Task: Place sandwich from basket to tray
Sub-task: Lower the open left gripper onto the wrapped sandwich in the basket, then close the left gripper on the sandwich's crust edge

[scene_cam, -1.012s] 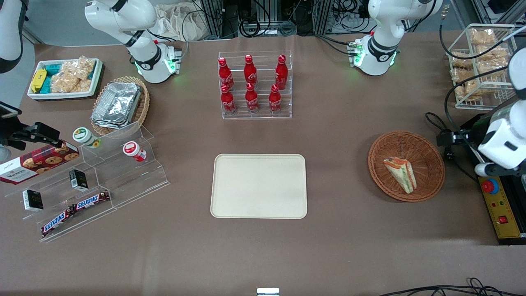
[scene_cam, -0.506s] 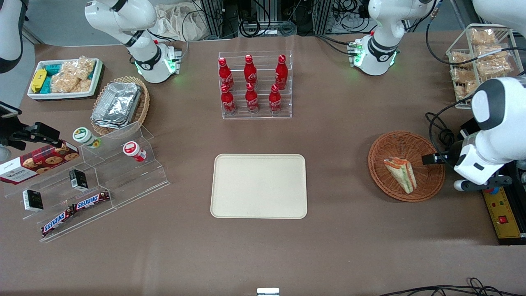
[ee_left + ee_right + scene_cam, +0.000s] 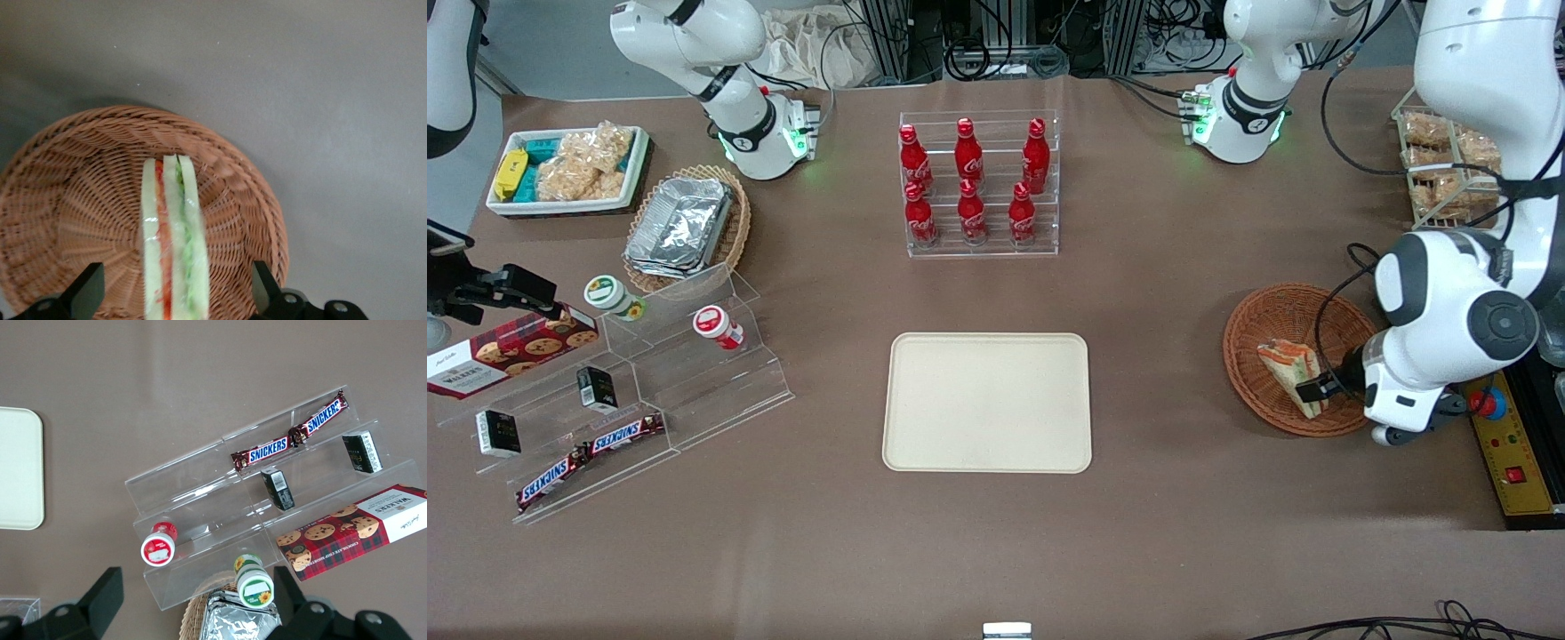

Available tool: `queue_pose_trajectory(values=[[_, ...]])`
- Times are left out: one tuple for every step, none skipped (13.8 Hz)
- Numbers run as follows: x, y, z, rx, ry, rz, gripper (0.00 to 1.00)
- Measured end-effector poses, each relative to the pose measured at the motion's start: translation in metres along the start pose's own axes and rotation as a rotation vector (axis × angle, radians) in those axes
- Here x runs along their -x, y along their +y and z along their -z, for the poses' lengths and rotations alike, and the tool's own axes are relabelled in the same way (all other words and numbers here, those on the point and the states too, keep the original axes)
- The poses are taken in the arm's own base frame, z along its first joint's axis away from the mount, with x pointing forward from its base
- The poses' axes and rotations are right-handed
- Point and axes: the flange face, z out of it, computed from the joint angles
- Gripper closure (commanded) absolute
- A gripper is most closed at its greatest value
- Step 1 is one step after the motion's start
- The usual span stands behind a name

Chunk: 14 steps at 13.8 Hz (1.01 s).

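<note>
Over the round reddish-brown wicker basket [image 3: 1305, 359] — black two-finger gripper [image 3: 175, 293] spread wide, straddling the wrapped wedge sandwich [image 3: 172, 237] lying inside, not gripping. Well apart toward the parked arm — flat cream rectangular tray [image 3: 987, 402].

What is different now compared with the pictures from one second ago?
The left arm swung in from the working arm's end of the table, and its gripper now hangs over the sandwich in the basket, fingers open astride it. Nothing gripped yet. Sandwich, basket and tray stayed put.
</note>
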Motion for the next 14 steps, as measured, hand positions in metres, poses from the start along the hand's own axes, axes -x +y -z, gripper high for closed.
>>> queue_pose_trajectory(values=[[0.000,0.000,-0.008,0.000,-0.002,0.015,0.01],[0.002,0.000,-0.016,-0.001,-0.004,0.020,0.01],[0.005,-0.002,-0.023,-0.009,-0.008,0.016,0.01],[0.008,-0.004,-0.030,-0.023,-0.014,0.010,0.01],[0.012,-0.005,-0.038,-0.035,-0.021,0.007,0.01],[0.015,-0.006,-0.045,-0.042,-0.024,0.004,0.06],[0.017,-0.008,-0.052,-0.044,-0.020,0.002,0.18],[0.019,-0.010,-0.058,-0.047,-0.019,0.000,0.34],[0.021,-0.011,-0.062,-0.053,-0.017,-0.004,0.48],[0.021,-0.012,-0.064,-0.056,-0.016,-0.007,0.65],[0.020,-0.012,-0.064,-0.056,-0.013,-0.008,0.77],[0.020,-0.012,-0.063,-0.055,-0.010,-0.008,0.88],[0.020,-0.011,-0.062,-0.053,-0.008,-0.009,0.99],[0.019,-0.009,-0.060,-0.051,-0.004,-0.011,1.00]])
